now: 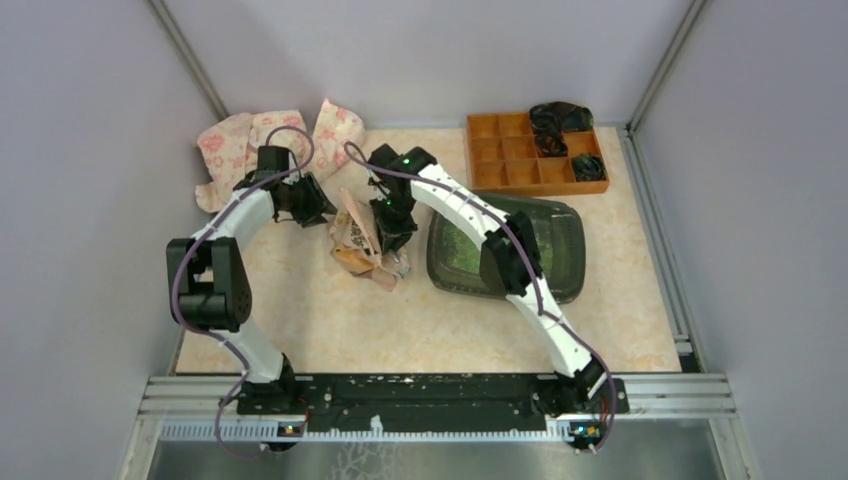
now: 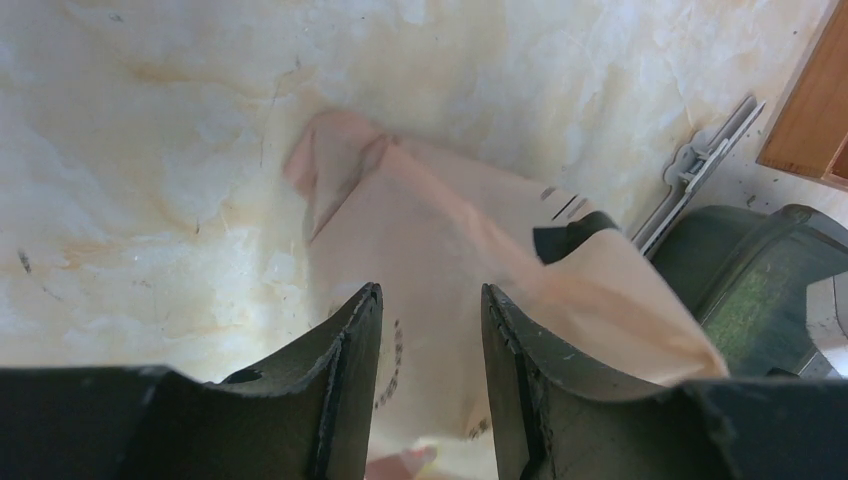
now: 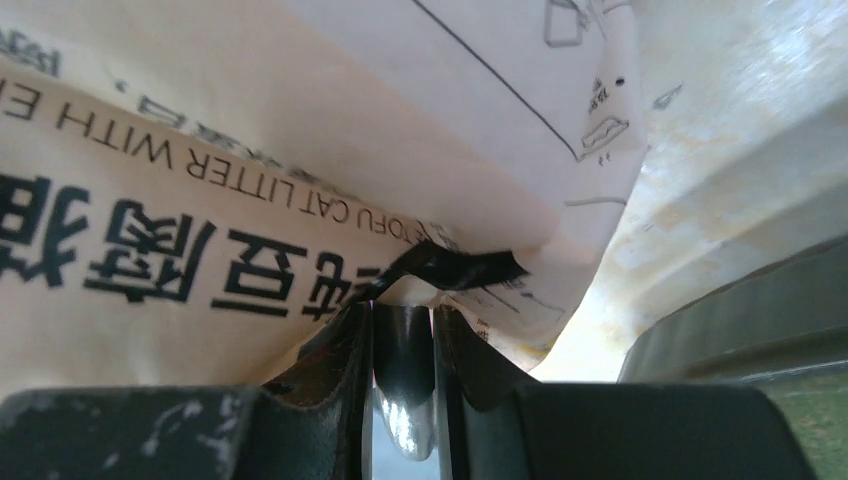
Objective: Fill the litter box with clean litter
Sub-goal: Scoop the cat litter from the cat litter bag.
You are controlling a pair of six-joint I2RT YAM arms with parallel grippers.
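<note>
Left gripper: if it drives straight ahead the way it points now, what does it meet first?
The paper bag. It lies dead ahead of the open left gripper, while the litter box sits off to the right. How far ahead is unclear.

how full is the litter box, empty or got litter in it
Partly filled: clean litter lies on the floor of the litter box; the right arm hides part of it.

Top camera overlooks the table [image 1: 400, 320]; both wrist cameras closely share the paper bag [image 2: 450, 250] and litter box [image 2: 760, 290].
</note>
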